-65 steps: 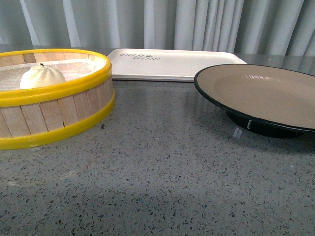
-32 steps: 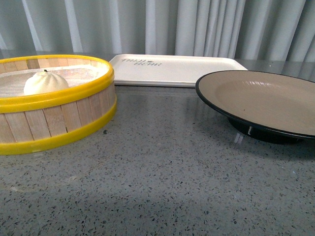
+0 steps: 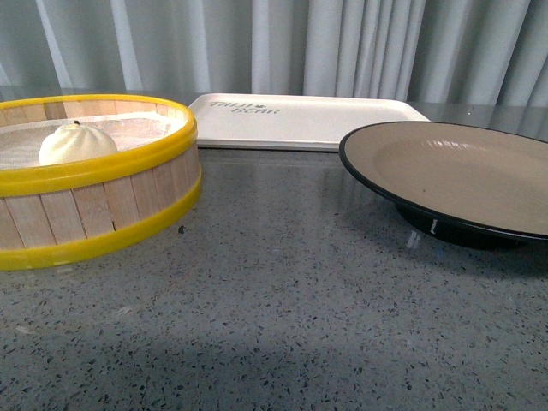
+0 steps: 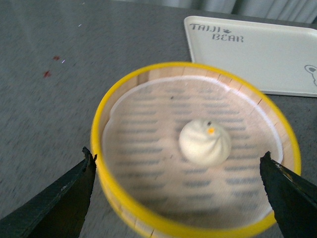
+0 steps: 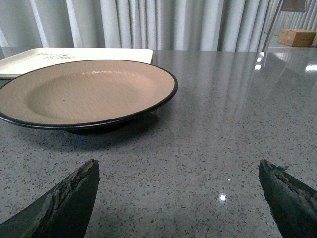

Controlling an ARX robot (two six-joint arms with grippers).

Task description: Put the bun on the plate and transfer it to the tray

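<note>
While my two arms hang over it, the grey speckled counter (image 3: 282, 317) takes up pretty much the whole scene, with a pale pleated curtain (image 3: 360, 47) behind its far edge. Next biggest is the steamer basket (image 3: 111, 201), wood slats with yellow rims, sitting on my left side. The tray (image 3: 334, 124) lies flat at the back near the curtain, and from the front it shows between the basket and the plate, its grey lettering at the end nearer the basket. The plate (image 3: 467, 171) is on my right, well apart from the basket, tan inside with a black rim, standing on its dark foot. The bun (image 3: 75, 144) is inside the basket, resting on the pale liner a bit off centre, with a small orange dot on its twisted top. My left gripper (image 4: 177, 156) is up above the basket, pointing down at it, jaws spread wide and holding nothing; its dark fingertips (image 4: 64, 198) frame the basket on both sides with the bun between them. My right gripper (image 5: 178, 163) sits low and level just over the counter, aimed at the plate, also wide open and not touching it.
</note>
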